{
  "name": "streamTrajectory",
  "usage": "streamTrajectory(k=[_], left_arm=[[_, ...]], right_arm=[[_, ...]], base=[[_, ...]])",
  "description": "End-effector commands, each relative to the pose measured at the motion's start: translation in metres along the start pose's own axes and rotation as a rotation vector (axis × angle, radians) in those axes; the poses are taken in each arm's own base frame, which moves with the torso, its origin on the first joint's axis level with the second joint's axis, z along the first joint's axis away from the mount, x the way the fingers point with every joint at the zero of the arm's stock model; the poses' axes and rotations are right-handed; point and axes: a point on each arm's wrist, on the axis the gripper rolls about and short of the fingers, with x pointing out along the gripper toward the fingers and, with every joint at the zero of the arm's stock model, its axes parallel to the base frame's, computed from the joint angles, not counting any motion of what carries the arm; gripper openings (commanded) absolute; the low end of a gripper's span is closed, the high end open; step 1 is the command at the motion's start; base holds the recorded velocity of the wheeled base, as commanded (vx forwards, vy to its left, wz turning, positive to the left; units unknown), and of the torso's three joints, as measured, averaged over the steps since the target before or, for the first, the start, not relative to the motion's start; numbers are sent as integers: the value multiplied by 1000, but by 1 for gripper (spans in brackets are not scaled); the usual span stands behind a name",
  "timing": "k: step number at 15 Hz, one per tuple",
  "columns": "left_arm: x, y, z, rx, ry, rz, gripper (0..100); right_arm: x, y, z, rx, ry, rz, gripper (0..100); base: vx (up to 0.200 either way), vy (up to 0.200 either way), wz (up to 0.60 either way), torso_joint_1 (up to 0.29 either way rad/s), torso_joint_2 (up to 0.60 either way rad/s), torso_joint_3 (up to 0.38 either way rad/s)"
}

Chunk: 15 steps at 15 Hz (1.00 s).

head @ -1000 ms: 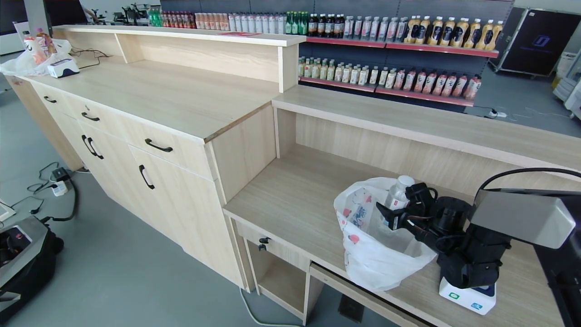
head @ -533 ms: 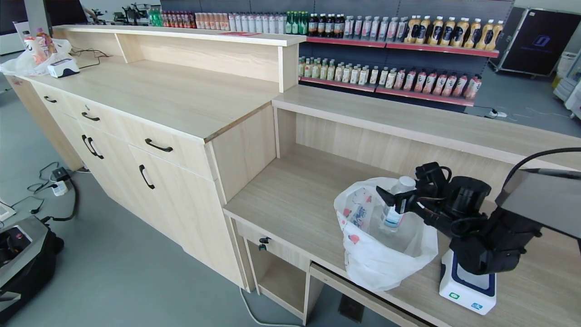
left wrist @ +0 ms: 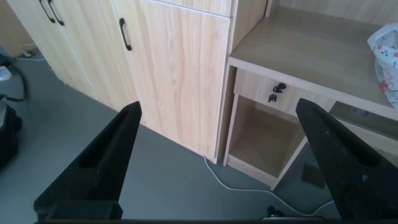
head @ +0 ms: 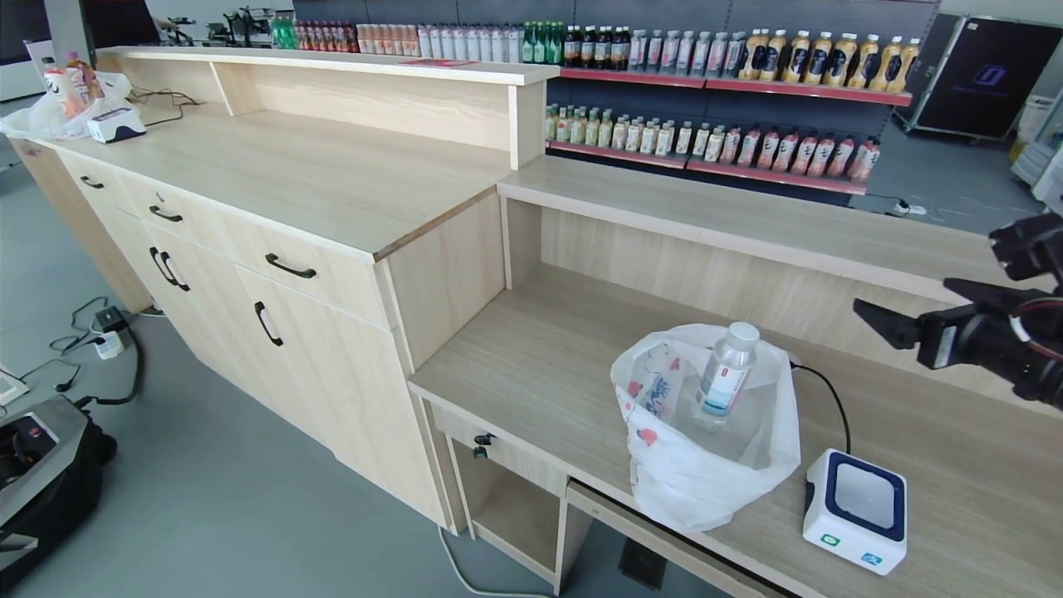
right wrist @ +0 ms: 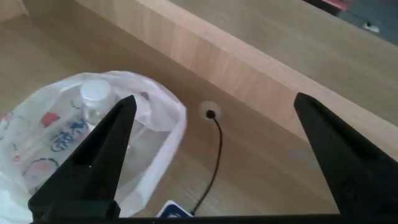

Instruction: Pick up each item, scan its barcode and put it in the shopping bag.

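**Bottle released into the bag, right arm pulled clear**

The long light-wood bench (head: 540,365) carries everything the task concerns, grouped toward the robot's right end of its lower level. The white plastic shopping bag with red and blue print (head: 689,482) stands near the front edge, mouth open upward.

A second ago the right pincer (head: 903,296) held the bottle over that mouth. Half a second ago it had lowered the bottle inside. Now it has let go and swung up and off to the robot's right, well apart from the bag, with its black jaws spread wide and nothing between them. The right wrist view looks back down on the bag from that raised position. The left pincer (left wrist: 217,104) hangs low over the grey floor in front of the cabinets, jaws likewise wide and empty.

With the arm gone, the white box scanner with a dark blue frame (head: 855,511) is uncovered, just beside the bag on the robot's right.

The clear plastic bottle with a white cap and red-and-white label (head: 727,370) now rests inside the bag, tilted, its cap poking above the rim. A thin black cable (head: 835,399) runs from behind the bag toward the scanner.

By my reading this item is bagged, and the right arm is free for whatever comes next.
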Motion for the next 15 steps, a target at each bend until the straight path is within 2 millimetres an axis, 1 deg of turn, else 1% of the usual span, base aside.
streamTrajectory(k=[1, 2, 3, 4, 5, 6, 7, 8, 9, 10, 11, 12, 13, 14, 15], left_arm=[[0, 0, 0, 0, 0, 0, 100], [0, 0, 0, 0, 0, 0, 100], [0, 0, 0, 0, 0, 0, 100], [0, 0, 0, 0, 0, 0, 100], [0, 0, 0, 0, 0, 0, 100], [0, 0, 0, 0, 0, 0, 100], [0, 0, 0, 0, 0, 0, 100], [0, 0, 0, 0, 0, 0, 100], [0, 0, 0, 0, 0, 0, 100], [0, 0, 0, 0, 0, 0, 100], [0, 0, 0, 0, 0, 0, 100], [0, 0, 0, 0, 0, 0, 100], [0, 0, 0, 0, 0, 0, 100], [0, 0, 0, 0, 0, 0, 100], [0, 0, 0, 0, 0, 0, 100]], right_arm=[[-94, -53, 28, -112, 68, -382, 100], [-114, -64, 31, -98, 156, -555, 100], [-130, -69, 34, -73, 270, -740, 100], [-140, -74, 35, -42, 379, -880, 100], [-149, -81, 33, -5, 495, -1020, 100], [-155, -83, 24, 36, 607, -1133, 100], [-159, -84, 8, 80, 700, -1226, 100], [-160, -85, 1, 89, 739, -1240, 100], [-148, -98, -14, 67, 833, -1197, 100], [-141, -105, -17, 31, 855, -1179, 100], [-130, -121, -26, -82, 906, -1139, 100], [-118, -145, -42, -192, 922, -1043, 100], [-114, -153, -48, -215, 900, -980, 100], [-104, -176, -71, -295, 827, -730, 100], [-97, -181, -77, -371, 794, -590, 100]], base=[[0, 0, -600, -7, 2, -2], [0, 0, -600, -2, -2, -2], [0, 0, -600, 2, 2, 7], [0, 0, -600, 2, 2, 2], [0, 0, -600, -2, -7, 2], [0, 0, -600, 2, 2, 7], [0, 0, 0, 0, 0, 0], [0, 0, 0, 0, 0, 0], [0, 0, 0, 0, 0, 0], [0, 0, 0, 0, 0, 0], [0, 0, 0, 0, 0, 0], [0, 0, 0, 0, 0, 0], [0, 0, 0, 0, 0, 0], [0, 0, 0, 0, 0, 0], [0, 0, 0, 0, 0, 0]])
